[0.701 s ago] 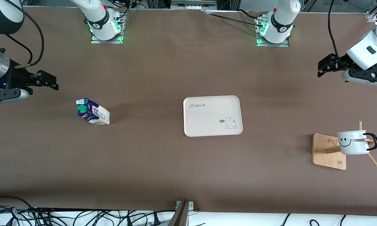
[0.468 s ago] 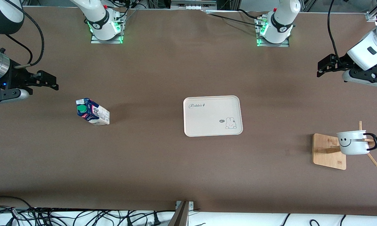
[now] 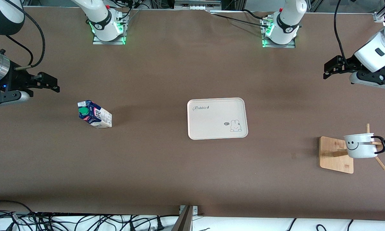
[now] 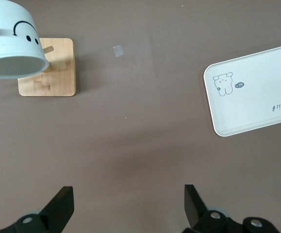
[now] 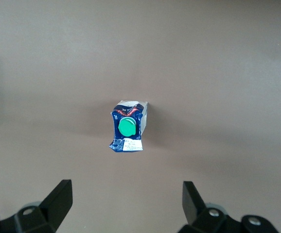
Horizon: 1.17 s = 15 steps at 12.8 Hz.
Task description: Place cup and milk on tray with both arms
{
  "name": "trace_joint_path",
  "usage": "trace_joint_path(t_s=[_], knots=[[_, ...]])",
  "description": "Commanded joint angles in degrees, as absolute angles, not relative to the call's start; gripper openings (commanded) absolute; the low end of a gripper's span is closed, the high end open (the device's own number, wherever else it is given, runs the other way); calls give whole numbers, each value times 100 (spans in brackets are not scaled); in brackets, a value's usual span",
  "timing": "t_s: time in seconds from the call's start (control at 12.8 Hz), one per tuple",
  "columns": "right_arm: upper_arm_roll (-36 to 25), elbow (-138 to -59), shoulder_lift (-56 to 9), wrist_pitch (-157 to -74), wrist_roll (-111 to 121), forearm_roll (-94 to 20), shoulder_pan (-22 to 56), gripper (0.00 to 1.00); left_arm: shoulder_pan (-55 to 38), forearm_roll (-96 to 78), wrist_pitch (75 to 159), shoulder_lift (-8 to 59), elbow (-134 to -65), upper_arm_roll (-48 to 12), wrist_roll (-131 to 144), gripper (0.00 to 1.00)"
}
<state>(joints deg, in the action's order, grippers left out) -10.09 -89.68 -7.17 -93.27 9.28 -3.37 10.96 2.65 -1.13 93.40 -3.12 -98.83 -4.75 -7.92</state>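
Front view, read from the right arm's end of the table toward the left arm's. At 9 o'clock the right gripper (image 3: 53, 84) hovers above bare table with its jaws spread wide, empty; the milk (image 3: 95, 114) stands upright at about 5 o'clock from it, centred ahead of the fingers (image 5: 58, 199) in the right wrist view, which suggests alignment for a grasp. The tray (image 3: 216, 118), empty, lies at the table's centre, evidently so either arm can reach it. At 3 o'clock from the tray, the cup (image 3: 360, 145) hangs by its handle on a peg of the wooden stand (image 3: 336, 155). The left gripper (image 3: 331, 66), jaws wide and empty, waits at 11 o'clock from the cup.
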Motion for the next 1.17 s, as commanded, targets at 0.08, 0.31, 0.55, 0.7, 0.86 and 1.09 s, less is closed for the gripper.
trace_joint_path(t_s=[0.08,0.31,0.55,0.7,0.86,1.09], knots=[[-993,-9017,-791,-9325,923,-167,1125,100,229,-219,9299,-168,-9774,-492,-756,100],[-993,-9315,-949,-9666,914,-158,1125,100,202,-299,9289,96,-9519,-553,-694,100],[-984,-9667,-1291,-10264,870,-167,1134,100,255,-176,8756,684,-8720,-528,-738,100],[-976,-9747,-1528,-10581,844,-219,1134,100,290,7,9470,764,-8876,-519,-425,100],[-967,-9817,-1643,-10739,678,-246,1160,100,299,184,10244,730,-9279,-501,619,100],[-949,-9983,-1723,-11011,466,-272,1239,100,325,589,11562,484,-10034,-519,1265,100]])
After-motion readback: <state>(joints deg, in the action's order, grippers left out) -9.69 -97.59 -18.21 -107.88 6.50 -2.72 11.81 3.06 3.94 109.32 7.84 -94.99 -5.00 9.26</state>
